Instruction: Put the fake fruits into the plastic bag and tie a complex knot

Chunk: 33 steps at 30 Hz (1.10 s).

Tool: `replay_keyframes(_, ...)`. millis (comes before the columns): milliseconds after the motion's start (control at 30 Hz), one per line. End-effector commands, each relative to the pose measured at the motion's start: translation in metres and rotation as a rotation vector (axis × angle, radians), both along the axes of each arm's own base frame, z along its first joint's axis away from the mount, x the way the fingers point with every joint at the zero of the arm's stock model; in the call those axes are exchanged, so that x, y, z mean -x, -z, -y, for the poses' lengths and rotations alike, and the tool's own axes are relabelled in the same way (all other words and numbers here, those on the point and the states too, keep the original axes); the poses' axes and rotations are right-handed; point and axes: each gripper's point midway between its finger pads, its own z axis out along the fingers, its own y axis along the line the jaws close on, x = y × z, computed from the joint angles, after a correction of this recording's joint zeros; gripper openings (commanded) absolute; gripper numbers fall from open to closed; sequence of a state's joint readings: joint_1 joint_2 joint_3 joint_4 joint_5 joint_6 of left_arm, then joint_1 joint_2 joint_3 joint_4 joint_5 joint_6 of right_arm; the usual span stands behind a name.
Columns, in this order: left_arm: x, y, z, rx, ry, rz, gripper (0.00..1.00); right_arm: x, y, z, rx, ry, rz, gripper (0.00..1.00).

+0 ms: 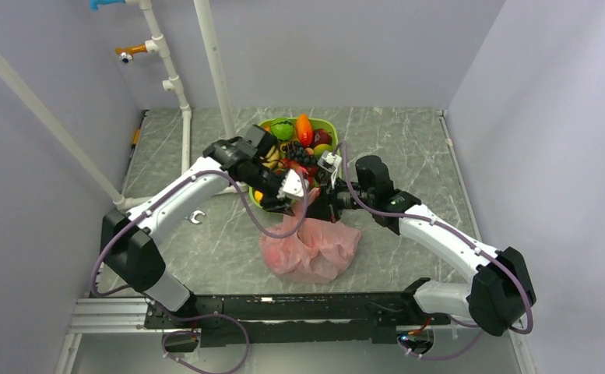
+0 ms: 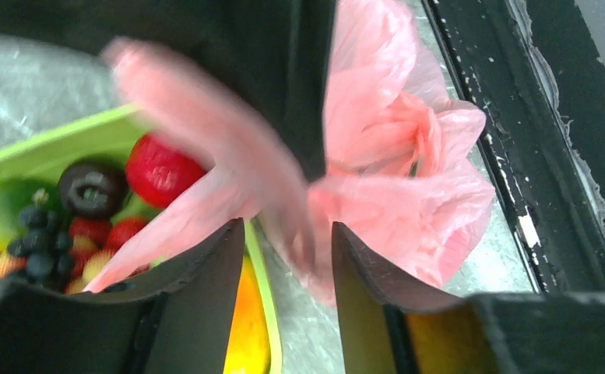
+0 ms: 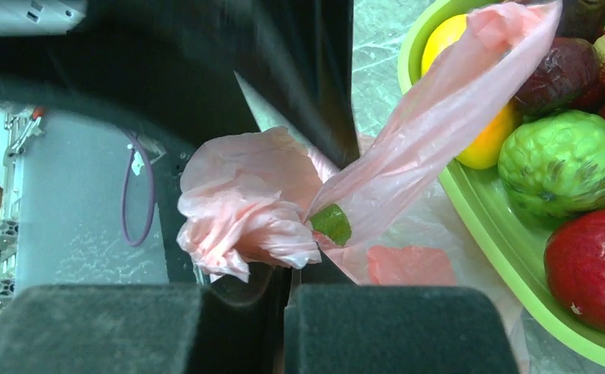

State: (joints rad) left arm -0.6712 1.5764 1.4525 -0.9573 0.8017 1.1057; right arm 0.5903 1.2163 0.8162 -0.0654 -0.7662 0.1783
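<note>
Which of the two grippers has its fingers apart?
The left gripper: a strip of the thin pink plastic bag passes between its spread fingers, while the right gripper is shut tight.

Plastic bag [image 1: 311, 249] slumped on worktop [image 1: 408, 148]; left claw [image 1: 293, 188], right claw [image 1: 324, 195] meet above it, beside tray [image 1: 332, 127] of fake fruits [image 1: 303, 129].

Bright, even overhead light, soft shadows on the surface [image 1: 408, 148]. Left wrist view: the bag [image 2: 408, 179] strip at centre left is motion-blurred. Right wrist view: bottom edge out of focus.
</note>
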Motion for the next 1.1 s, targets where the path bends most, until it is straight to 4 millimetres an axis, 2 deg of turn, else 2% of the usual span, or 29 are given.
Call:
replay_keyframes(0,-0.005,-0.046,-0.030,0.147,-0.118,-0.052,0.53,0.000,-0.013,0.003,-0.024,0.004,0.094,0.00)
replay_keyframes(133,-0.011,-0.054,-0.035,0.268,-0.310,-0.225,0.58,-0.007,-0.017,0.009,-0.034,0.092,0.101,0.00)
replay_keyframes(167,-0.012,-0.052,-0.034,0.301,-0.353,-0.259,0.61,-0.012,-0.023,0.012,-0.052,0.133,0.113,0.00)
replay_keyframes(200,-0.011,-0.040,-0.034,0.316,-0.408,-0.310,0.63,-0.016,-0.022,0.015,-0.059,0.176,0.098,0.00)
replay_keyframes(233,-0.013,-0.040,-0.033,0.356,-0.457,-0.331,0.66,-0.019,-0.022,0.019,-0.068,0.221,0.075,0.00)
replay_keyframes(267,-0.013,-0.037,-0.032,0.395,-0.488,-0.345,0.72,-0.020,-0.021,0.023,-0.074,0.257,0.056,0.00)
replay_keyframes(333,-0.006,-0.037,-0.027,0.455,-0.485,-0.366,0.97,-0.018,-0.018,0.031,-0.091,0.314,0.031,0.00)
replay_keyframes(567,0.018,0.012,-0.008,0.324,-0.379,-0.343,0.99,-0.011,-0.018,0.036,-0.124,0.347,-0.003,0.00)
replay_keyframes(600,0.024,0.019,-0.007,0.297,-0.362,-0.357,0.89,-0.011,-0.020,0.036,-0.128,0.349,0.002,0.00)
replay_keyframes(667,0.032,0.024,-0.008,0.265,-0.314,-0.375,0.56,-0.008,-0.022,0.036,-0.131,0.337,0.002,0.00)
replay_keyframes(733,0.027,0.024,-0.017,0.238,-0.313,-0.359,0.19,-0.005,-0.022,0.036,-0.128,0.327,-0.010,0.00)
replay_keyframes(767,0.019,0.019,-0.023,0.239,-0.316,-0.342,0.04,-0.001,-0.021,0.036,-0.130,0.319,-0.020,0.00)
replay_keyframes(833,-0.004,0.013,-0.040,0.234,-0.357,-0.302,0.00,0.006,-0.019,0.035,-0.138,0.295,-0.041,0.00)
replay_keyframes(933,-0.021,0.003,-0.052,0.215,-0.354,-0.244,0.00,0.013,-0.012,0.032,-0.132,0.270,-0.064,0.00)
replay_keyframes(1000,-0.022,-0.003,-0.052,0.220,-0.321,-0.217,0.00,0.013,-0.012,0.029,-0.134,0.252,-0.061,0.00)
replay_keyframes(1067,-0.013,-0.009,-0.047,0.240,-0.259,-0.227,0.02,0.010,-0.016,0.027,-0.137,0.243,-0.041,0.00)
